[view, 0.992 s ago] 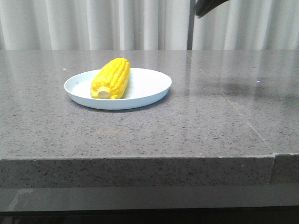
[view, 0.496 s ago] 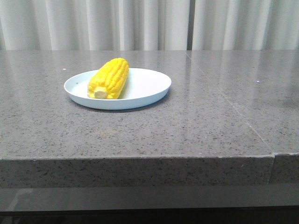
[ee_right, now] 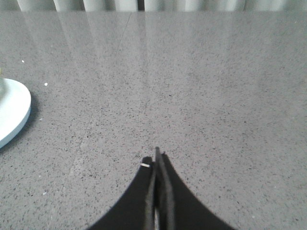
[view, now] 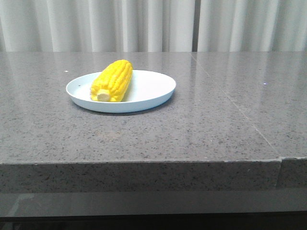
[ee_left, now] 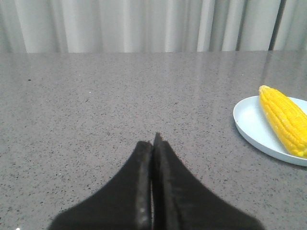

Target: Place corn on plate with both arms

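Observation:
The yellow corn (view: pixel 113 80) lies on the pale blue plate (view: pixel 153 88) at the left middle of the grey table, its cut end toward the camera. Neither arm shows in the front view. In the left wrist view my left gripper (ee_left: pixel 153 141) is shut and empty over bare table, with the corn (ee_left: pixel 285 120) and plate (ee_left: pixel 252 127) off to one side. In the right wrist view my right gripper (ee_right: pixel 157 155) is shut and empty over bare table, and only the plate's rim (ee_right: pixel 19 112) shows at the edge.
The speckled grey stone table (view: pixel 216 129) has a seam line running back at the right and a front edge close to the camera. White curtains (view: pixel 144 24) hang behind the table.
A black arm part at the top right of the front view has gone out of view. The corn has rolled slightly to the left on the plate, then stayed still.

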